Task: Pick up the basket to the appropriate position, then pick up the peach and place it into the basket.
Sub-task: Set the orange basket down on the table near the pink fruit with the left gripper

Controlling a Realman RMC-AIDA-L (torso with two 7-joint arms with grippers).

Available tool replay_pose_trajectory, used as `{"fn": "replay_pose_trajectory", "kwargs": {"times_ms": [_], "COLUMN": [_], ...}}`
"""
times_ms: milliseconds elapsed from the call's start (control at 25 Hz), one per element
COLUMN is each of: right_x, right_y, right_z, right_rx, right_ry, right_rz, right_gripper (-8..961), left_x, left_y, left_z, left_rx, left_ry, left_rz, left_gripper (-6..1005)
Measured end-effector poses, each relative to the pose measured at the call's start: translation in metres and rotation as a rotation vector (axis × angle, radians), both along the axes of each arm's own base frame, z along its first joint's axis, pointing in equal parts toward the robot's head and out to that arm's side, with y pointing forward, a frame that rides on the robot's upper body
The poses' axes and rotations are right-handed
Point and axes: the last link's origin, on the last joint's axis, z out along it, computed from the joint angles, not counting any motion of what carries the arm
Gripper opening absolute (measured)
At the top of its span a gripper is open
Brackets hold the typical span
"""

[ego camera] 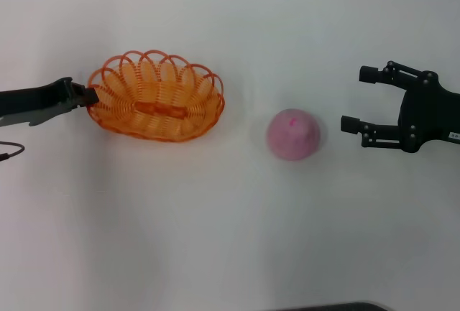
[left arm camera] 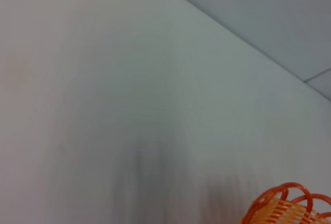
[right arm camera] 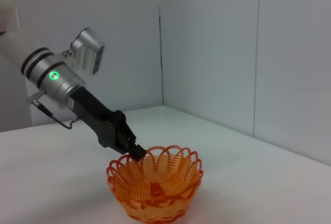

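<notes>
The oval orange basket [ego camera: 157, 97] sits on the white table left of centre. It also shows in the right wrist view [right arm camera: 155, 189], and a bit of its rim shows in the left wrist view [left arm camera: 289, 206]. My left gripper [ego camera: 91, 96] is shut on the basket's left rim, as the right wrist view [right arm camera: 136, 154] also shows. The pale-pink peach [ego camera: 293, 135] lies on the table right of the basket, apart from it. My right gripper [ego camera: 357, 99] is open and empty, just right of the peach and a little farther back. The peach is out of both wrist views.
The white table [ego camera: 230, 239] extends all around the basket and peach. Pale walls meet in a corner behind the table in the right wrist view [right arm camera: 158, 43]. A thin dark cable [ego camera: 10, 151] loops at the left edge.
</notes>
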Motion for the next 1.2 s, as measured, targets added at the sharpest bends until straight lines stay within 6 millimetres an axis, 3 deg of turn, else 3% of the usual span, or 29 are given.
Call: {"fn": "replay_pose_trajectory", "kwargs": {"times_ms": [1200], "right_x": [0.000], "right_y": [0.001], "right_z": [-0.001], "right_rx": [0.007], "right_ry": [0.003], "right_rz": [-0.009], "right_gripper": [934], "left_x": [-0.011], "left_y": [-0.002], "left_z": [-0.010], "left_rx": [0.072], "left_ry": [-0.034], "left_rz": [0.060], "left_gripper": [39]}}
